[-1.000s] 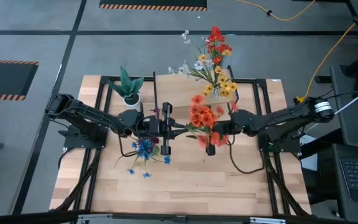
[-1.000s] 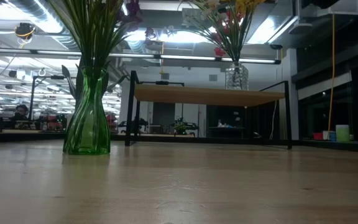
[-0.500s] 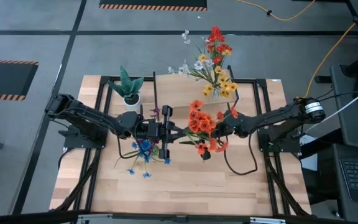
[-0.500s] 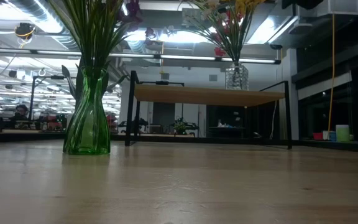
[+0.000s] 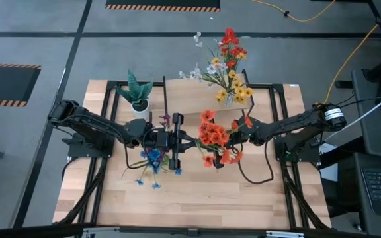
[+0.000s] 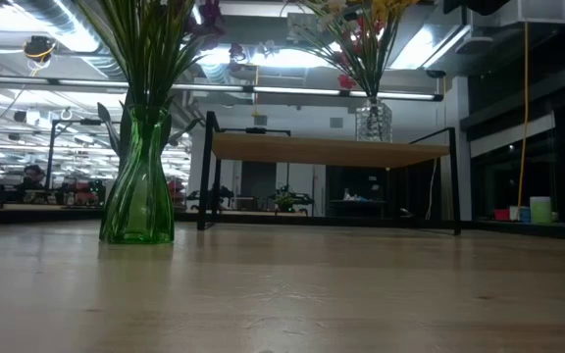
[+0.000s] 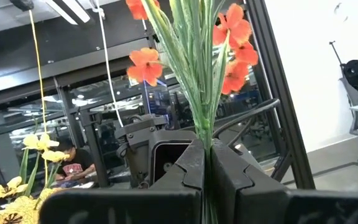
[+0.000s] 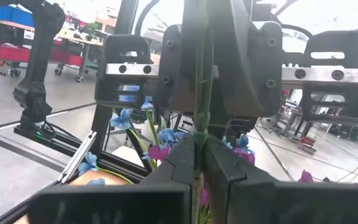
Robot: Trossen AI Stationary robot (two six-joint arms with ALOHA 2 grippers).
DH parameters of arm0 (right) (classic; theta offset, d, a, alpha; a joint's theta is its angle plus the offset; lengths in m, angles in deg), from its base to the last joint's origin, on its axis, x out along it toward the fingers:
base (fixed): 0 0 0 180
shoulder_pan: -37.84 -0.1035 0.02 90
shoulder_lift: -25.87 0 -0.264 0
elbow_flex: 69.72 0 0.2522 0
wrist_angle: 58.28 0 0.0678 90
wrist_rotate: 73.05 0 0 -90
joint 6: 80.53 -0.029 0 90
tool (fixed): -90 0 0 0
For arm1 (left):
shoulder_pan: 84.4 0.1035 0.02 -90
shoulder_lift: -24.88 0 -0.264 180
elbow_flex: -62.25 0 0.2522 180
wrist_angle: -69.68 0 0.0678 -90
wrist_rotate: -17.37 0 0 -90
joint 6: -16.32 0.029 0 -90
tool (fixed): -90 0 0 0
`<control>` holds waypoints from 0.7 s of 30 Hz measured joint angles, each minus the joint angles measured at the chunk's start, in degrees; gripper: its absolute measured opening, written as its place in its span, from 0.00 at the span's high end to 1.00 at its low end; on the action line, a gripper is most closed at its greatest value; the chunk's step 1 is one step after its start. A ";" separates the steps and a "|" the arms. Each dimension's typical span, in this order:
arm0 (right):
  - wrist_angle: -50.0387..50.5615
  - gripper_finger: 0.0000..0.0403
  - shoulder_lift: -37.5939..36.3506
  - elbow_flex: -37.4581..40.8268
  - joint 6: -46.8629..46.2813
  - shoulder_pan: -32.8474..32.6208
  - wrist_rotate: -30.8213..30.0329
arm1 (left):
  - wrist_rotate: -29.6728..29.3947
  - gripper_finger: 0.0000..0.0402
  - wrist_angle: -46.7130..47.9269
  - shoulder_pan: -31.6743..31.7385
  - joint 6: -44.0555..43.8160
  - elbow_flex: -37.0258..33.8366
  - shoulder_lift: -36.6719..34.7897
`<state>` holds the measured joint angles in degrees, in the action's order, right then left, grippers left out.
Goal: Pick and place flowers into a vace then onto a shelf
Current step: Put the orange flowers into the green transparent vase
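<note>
Pale light-wood plank tabletop (image 5: 197, 198), visible grain, black metal frame around it. Orange-red blossom sprig with green stems (image 5: 213, 137) mid-tabletop; in the left wrist view the same stems (image 7: 197, 74) show striped pale green, petals orange. Blue and purple blossom sprigs (image 5: 152, 158) on the left side. Tall translucent green glass vase (image 6: 138, 181) with green stems, a purple bloom at the top. Clear glass vase (image 6: 372, 122) on the light-wood shelf with black legs (image 6: 332, 151), holding a red, yellow and white blossom bunch (image 5: 225, 63). Spiky green plant in a white pot (image 5: 138, 94). Both arms and tools matte black: left tool (image 5: 189, 141), right tool (image 5: 222, 143). Grey floor (image 5: 38, 39) with black-orange hazard stripes, yellow cable (image 5: 349, 56).
</note>
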<state>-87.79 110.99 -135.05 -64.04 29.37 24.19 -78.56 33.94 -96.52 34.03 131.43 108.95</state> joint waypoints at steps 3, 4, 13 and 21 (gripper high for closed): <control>0.12 0.97 -0.02 0.00 -1.14 0.00 0.04 | -0.11 0.99 0.00 0.02 -0.06 0.00 0.00; 0.22 0.97 -0.02 0.00 -1.15 0.00 0.09 | -0.12 0.99 0.01 0.01 -0.33 0.00 0.00; 4.92 0.98 -1.96 0.09 -1.25 -0.09 0.64 | -0.91 0.89 2.87 -1.01 -2.94 0.02 -0.04; 11.02 0.98 -5.05 0.07 -2.59 -0.09 0.61 | -3.54 0.76 3.49 -1.40 -3.48 0.02 -0.04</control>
<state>-76.78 105.94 -134.98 -66.64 29.29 24.80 -82.11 37.43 -97.92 30.55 131.45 108.91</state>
